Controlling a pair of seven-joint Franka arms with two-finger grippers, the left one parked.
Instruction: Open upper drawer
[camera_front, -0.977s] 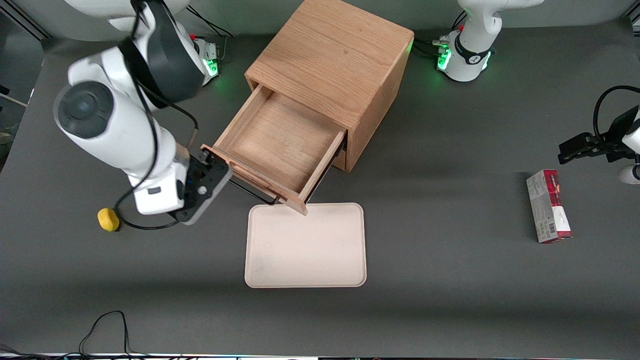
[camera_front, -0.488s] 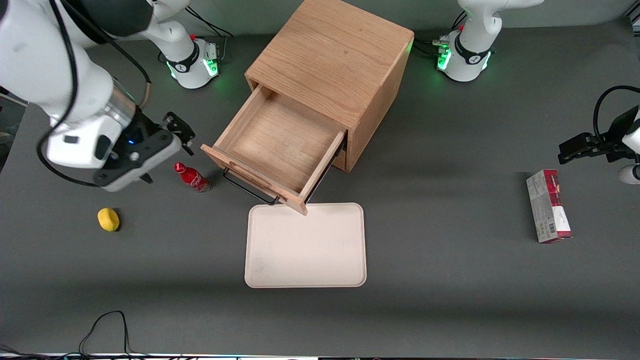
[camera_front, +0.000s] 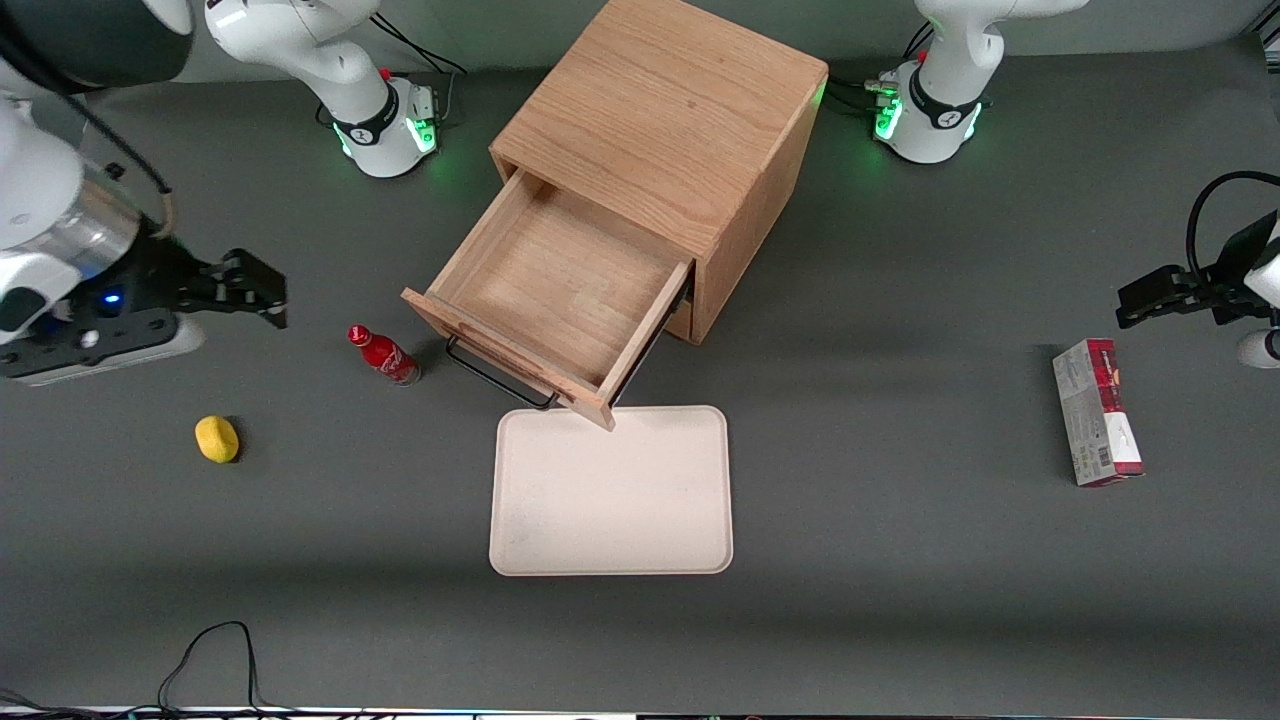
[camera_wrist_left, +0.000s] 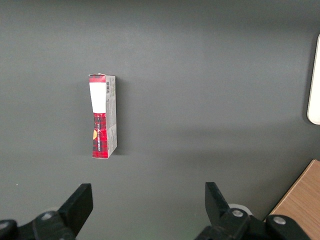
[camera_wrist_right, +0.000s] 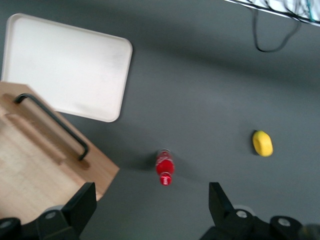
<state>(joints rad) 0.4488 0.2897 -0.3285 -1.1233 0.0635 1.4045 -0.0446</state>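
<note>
near the middle of the tabletop, toward its edge farthest from the front camera, we see the oak cabinet (camera_front: 672, 140) w/ the upper drawer (camera_front: 548, 290) pulled well out, so its shallow wooden box is open from above and nothing lies in it. the black handle (camera_front: 497, 377) sits on the drawer front, which points toward the near edge and a bit toward the working arm's end. just at the drawer's front corner lies a beige tray (camera_front: 611, 490), nearer to the camera than the cabinet.

our gripper (camera_front: 262, 297) is up in the air near the working arm's end of the table, well apart from the drawer; its fingers (camera_wrist_right: 220, 201) are spread wide and hold nothing. we see a small red bottle (camera_front: 383, 354) standing on the table betw. the gripper and the drawer front, close to the handle but not touching. a yellow object (camera_front: 216, 438) lies nearer to the camera than the bottle, toward the working arm's edge. a red and grey box (camera_front: 1096, 411) lies flat at the parked arm's end of the table, approx. as near to the camera as the yellow object.
</note>
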